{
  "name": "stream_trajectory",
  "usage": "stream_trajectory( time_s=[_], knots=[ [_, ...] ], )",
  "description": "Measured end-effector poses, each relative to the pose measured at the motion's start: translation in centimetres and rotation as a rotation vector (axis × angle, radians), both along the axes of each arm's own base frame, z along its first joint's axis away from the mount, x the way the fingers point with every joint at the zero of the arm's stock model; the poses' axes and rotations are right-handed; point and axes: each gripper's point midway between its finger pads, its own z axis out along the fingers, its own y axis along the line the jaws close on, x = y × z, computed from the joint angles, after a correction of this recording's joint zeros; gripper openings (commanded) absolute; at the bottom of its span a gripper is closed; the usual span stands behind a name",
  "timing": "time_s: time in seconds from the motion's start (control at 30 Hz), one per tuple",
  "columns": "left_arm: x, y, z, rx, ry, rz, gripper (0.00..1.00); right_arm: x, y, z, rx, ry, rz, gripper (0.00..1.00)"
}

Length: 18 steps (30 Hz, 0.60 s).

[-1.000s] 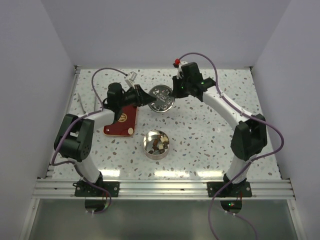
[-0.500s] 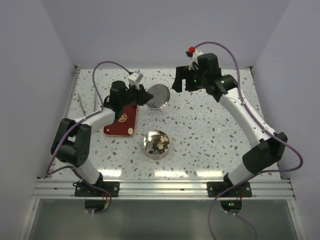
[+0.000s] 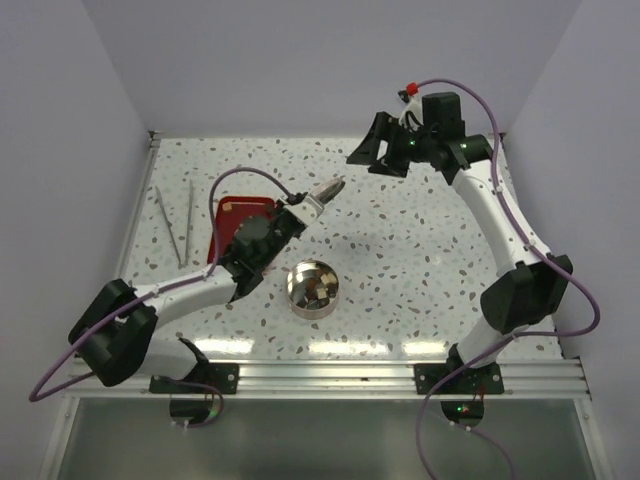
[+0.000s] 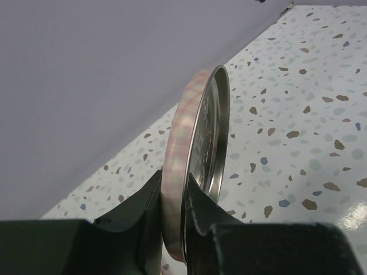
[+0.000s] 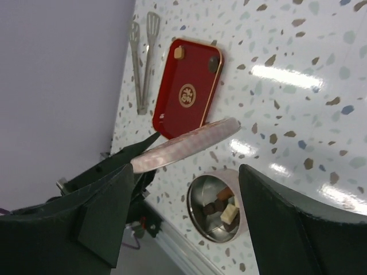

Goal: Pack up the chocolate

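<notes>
Raised nearer the tin (image 3: 291,290), round metal lid (image 4: 198,149) is pinched by left jaws; right jaws spread.

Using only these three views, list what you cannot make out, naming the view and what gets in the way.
- How many pieces of chocolate: too small in the top view; in the right wrist view they overlap inside the tin.
- The lid: the left wrist view shows it edge-on in the left gripper, so its design is unreadable.
- The red tray, near end: in the top view the left arm covers it.
</notes>
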Motion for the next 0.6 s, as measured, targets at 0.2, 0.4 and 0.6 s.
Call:
stream_trajectory(
  time_s=[0.2, 0.4, 0.6],
  knots=[
    [-1.8, -0.7, 1.8, 0.136, -0.210, 0.076, 0.00, -1.7, 0.9, -0.9, 0.046, 0.127, 0.037, 0.77],
    [-2.8, -0.5, 3.5, 0.204, -0.342, 0.135, 0.00, -2.8, 0.7, -1.8, 0.034, 0.195, 0.041, 0.77],
    [-4.1, -2.1, 4.0, 0.253, -0.413, 0.128, 0.00, -3.4, 1.1, -3.8, 0.055, 0.255, 0.058, 0.76]
  ],
)
